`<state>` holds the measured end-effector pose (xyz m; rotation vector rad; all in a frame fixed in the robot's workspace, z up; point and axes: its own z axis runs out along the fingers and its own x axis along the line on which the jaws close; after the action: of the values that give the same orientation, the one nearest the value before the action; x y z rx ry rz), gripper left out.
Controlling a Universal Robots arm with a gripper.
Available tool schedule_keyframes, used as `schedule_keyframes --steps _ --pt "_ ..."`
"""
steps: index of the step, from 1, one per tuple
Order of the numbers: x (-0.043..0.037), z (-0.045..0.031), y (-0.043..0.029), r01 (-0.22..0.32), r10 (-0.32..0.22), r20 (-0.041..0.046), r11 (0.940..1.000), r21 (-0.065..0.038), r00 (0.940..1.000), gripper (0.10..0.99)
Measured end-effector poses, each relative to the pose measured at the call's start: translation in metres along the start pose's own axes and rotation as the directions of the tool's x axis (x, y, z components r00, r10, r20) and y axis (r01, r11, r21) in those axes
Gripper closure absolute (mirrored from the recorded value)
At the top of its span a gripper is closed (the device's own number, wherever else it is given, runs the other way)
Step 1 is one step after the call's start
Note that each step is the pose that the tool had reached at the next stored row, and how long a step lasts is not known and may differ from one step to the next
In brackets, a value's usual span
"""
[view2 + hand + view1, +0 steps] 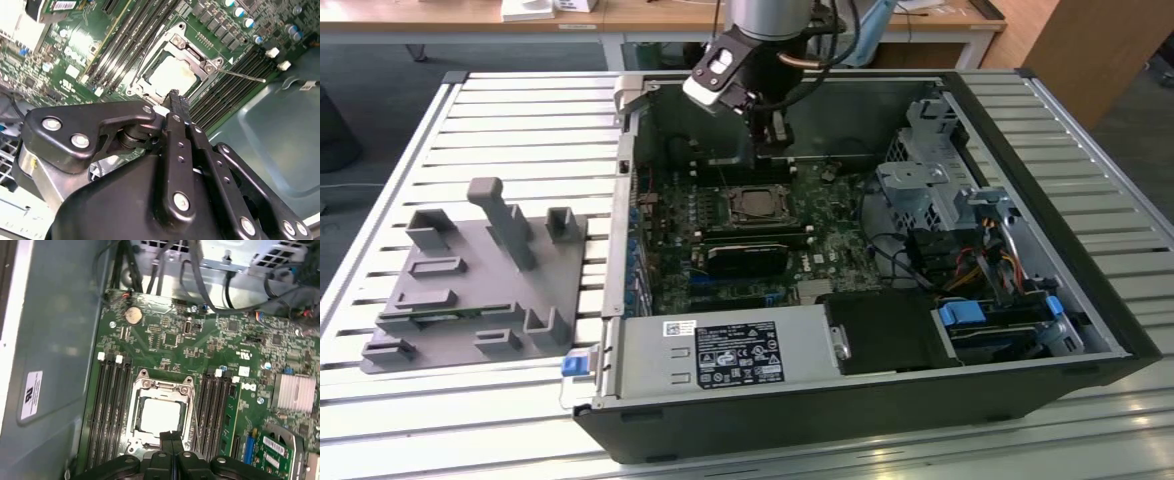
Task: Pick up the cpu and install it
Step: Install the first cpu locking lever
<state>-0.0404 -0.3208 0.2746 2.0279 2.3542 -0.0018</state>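
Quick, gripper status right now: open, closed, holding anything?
Gripper: shut, holding nothing; the cpu lies in the socket close to its tips.

The hand point(174, 98), black jointed metal with silver bolts, takes the foreground, its two slim fingers pressed flat together. Their tips point at the middle of the frame, where the cpu point(169, 77), a flat square chip with a pale silver-grey top, lies inside a silver metal socket frame point(176, 41) on the green motherboard point(80, 30). Whether the tips touch it cannot be told. Long black memory slots point(126, 42) flank the socket, and a thin metal lever point(240, 75) juts toward the grey-blue case wall point(280, 135).
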Motion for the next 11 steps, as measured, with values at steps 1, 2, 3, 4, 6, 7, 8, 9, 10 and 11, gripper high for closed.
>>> schedule_keyframes --steps 1,2,3,4,6,7,8,9,10,11 --pt "0.0 0.0 0.0 0.015 -0.015 -0.0003 0.9999 0.0 0.9999 0.98" --pt "0.0 0.0 0.0 0.032 -0.032 -0.0006 0.9995 -0.001 0.9995 0.98" --pt "0.0 0.0 0.0 0.049 -0.049 -0.0011 0.9988 -0.001 0.9988 0.98" --pt "0.0 0.0 0.0 0.067 -0.067 -0.0013 0.9977 -0.002 0.9977 0.98" --pt "0.0 0.0 0.0 0.101 -0.101 -0.002 0.9949 -0.003 0.9949 0.98" --pt "0.0 0.0 0.0 0.136 -0.136 -0.0027 0.9907 -0.004 0.9907 0.98" --pt "0.0 0.0 0.0 0.152 -0.152 -0.0029 0.9884 -0.004 0.9884 0.98" --pt "0.0 0.0001 0.0 0.167 -0.168 -0.0032 0.9859 -0.005 0.9859 0.98" --pt "0.0 0.0001 0.0 0.183 -0.183 -0.0035 0.9831 -0.005 0.9831 0.98" --pt "0.0 0.0001 0.0 0.198 -0.198 -0.0037 0.9801 -0.006 0.9801 0.98"
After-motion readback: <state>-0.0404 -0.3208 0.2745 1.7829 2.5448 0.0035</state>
